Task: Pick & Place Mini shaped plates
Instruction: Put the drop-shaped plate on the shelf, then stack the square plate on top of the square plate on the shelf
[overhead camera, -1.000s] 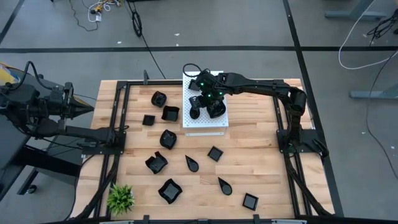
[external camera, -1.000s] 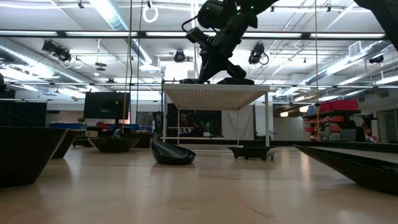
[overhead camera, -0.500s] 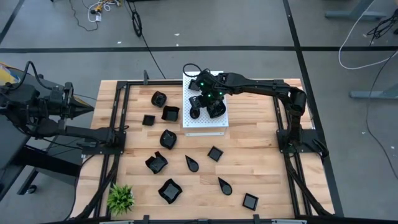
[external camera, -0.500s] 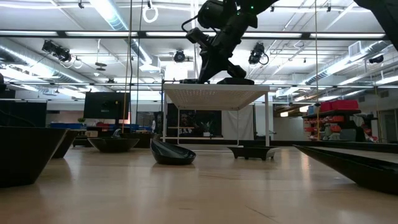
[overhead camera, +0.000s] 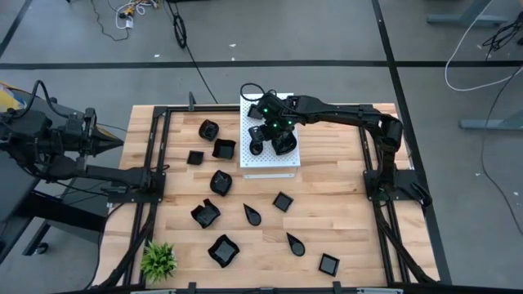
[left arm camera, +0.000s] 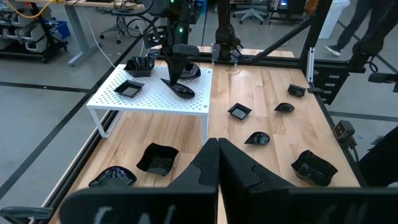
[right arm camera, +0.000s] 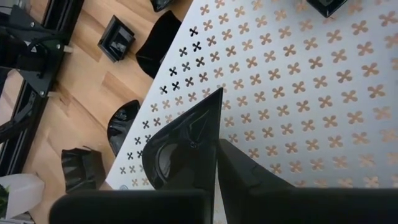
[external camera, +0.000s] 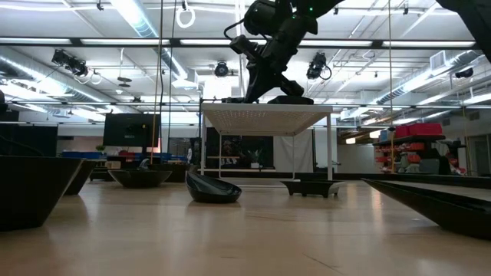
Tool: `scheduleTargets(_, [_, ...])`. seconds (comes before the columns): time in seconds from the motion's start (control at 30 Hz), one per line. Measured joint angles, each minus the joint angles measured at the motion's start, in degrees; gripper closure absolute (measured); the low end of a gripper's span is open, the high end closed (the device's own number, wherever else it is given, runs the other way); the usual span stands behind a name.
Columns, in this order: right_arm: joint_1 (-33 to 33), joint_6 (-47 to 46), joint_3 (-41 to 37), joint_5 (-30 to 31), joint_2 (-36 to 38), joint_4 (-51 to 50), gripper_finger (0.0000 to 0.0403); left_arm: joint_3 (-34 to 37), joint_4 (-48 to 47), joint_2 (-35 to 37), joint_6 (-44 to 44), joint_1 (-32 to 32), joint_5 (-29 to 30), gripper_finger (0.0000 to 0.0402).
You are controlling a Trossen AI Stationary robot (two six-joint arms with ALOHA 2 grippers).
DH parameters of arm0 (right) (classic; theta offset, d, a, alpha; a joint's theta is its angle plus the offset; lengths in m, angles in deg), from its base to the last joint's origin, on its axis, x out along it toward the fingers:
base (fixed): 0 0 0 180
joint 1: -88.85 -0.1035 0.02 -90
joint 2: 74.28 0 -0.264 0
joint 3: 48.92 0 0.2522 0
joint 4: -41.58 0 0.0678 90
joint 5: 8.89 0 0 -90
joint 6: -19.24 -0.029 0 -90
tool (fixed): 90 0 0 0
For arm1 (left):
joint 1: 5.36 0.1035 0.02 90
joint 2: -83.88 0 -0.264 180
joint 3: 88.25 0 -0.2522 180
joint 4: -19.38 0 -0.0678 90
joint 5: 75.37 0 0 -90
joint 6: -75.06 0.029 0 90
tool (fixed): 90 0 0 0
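Note:
My right gripper [overhead camera: 258,147] reaches over the white perforated board [overhead camera: 268,163] and is shut on the rim of a black teardrop mini plate [right arm camera: 174,155], low over the board's surface. The left wrist view shows this plate [left arm camera: 180,90] hanging under the right gripper [left arm camera: 174,73] at the board. Other mini plates [left arm camera: 130,89] rest on the board. Several more lie on the wooden table, such as a teardrop [overhead camera: 252,215] and a square one [overhead camera: 282,201]. My left gripper [overhead camera: 110,140] waits shut beyond the table's left edge.
A small green plant [overhead camera: 158,260] stands at the table's front left corner. Black frame rails [overhead camera: 154,155] run along the left and right sides. The board stands raised on legs [external camera: 331,149]. Bare wood [overhead camera: 335,175] lies right of the board.

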Motion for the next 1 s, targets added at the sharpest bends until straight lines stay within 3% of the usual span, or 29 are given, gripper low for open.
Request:
scheduleTargets(0.33, [0.0,0.55,-0.01,0.62,0.0,0.01,0.0381,-0.02,0.0,0.0,0.0,0.0,0.0,0.0399])
scheduleTargets(0.73, [-0.09,1.29,-0.01,0.6,0.0,-0.07,0.0315,-0.01,0.0,0.0,0.0,0.0,-0.01,0.0399])
scheduleTargets(1.0, [-0.15,2.84,-0.01,0.58,2.14,0.47,0.0293,-0.01,0.0,0.0,0.0,0.0,0.0,0.0399])
